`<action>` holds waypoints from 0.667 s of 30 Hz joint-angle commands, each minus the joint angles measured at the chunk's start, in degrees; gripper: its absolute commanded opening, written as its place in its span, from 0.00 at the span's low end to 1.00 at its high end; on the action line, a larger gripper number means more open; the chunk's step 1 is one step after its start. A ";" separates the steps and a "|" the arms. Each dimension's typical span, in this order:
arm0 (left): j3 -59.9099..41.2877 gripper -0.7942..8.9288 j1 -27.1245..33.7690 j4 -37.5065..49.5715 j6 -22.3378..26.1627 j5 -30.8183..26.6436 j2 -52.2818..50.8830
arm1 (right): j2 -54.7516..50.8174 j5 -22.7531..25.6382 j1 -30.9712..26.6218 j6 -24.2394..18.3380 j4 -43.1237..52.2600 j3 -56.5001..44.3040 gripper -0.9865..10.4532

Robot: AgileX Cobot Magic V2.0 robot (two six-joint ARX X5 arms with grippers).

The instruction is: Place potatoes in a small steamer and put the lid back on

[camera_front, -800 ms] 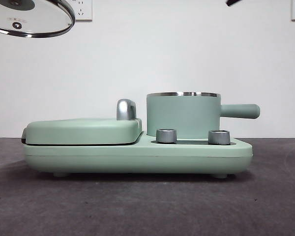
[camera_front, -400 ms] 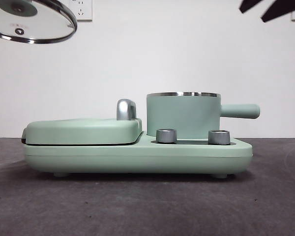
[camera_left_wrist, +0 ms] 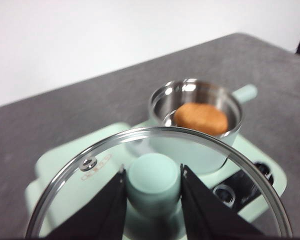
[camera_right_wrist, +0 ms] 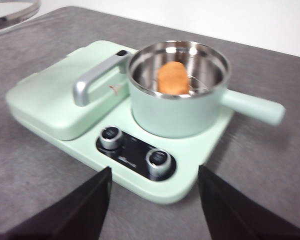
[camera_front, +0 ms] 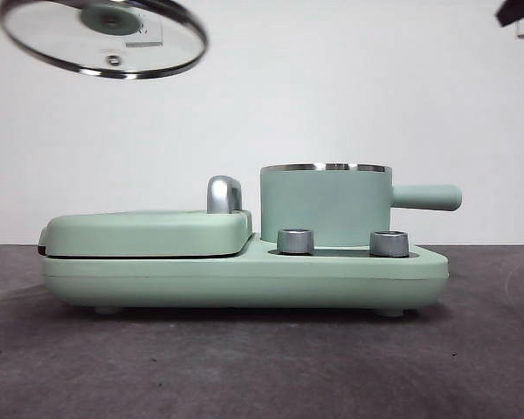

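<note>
1. Steamer (camera_front: pixel 325 205): right on the cooker base (camera_front: pixel 244 275), open, rigid.
2. Lid (camera_front: pixel 103 39): high left; glass, likely fragile and slippery; left gripper (camera_left_wrist: pixel 152 182) clamps its knob (camera_left_wrist: pixel 153 177).
3. Potato (camera_right_wrist: pixel 172 77): inside steamer.
4. Right gripper (camera_right_wrist: pixel 154 200): spread, empty.

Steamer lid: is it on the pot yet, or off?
Off. The left gripper holds the lid by its knob, up in the air to one side of the steamer, whose open top shows the potato inside.

We see the potato (camera_right_wrist: pixel 172 78) lying inside the open mint steamer (camera_front: pixel 325 206). Glass lid (camera_front: pixel 103 38) tilted aloft at its ten o'clock.
</note>
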 commanded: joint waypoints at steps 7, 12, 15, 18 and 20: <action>1.68 0.10 -4.72 16.85 0.26 0.15 12.74 | -7.41 3.30 0.39 2.67 -7.41 -1.01 0.32; 4.48 0.09 -6.78 23.76 0.26 -0.37 21.51 | -7.72 3.28 0.39 2.67 -9.92 -1.01 0.32; 7.67 0.09 -7.58 25.22 0.26 -0.42 26.64 | -7.72 3.28 0.39 2.67 -10.54 -1.01 0.32; 11.61 0.09 -8.15 25.33 0.39 -0.42 31.45 | -7.72 3.30 0.39 2.67 -10.51 -1.01 0.32; 14.27 0.09 -8.37 25.29 0.44 -0.42 34.32 | -7.72 3.30 0.39 2.67 -10.51 -1.01 0.32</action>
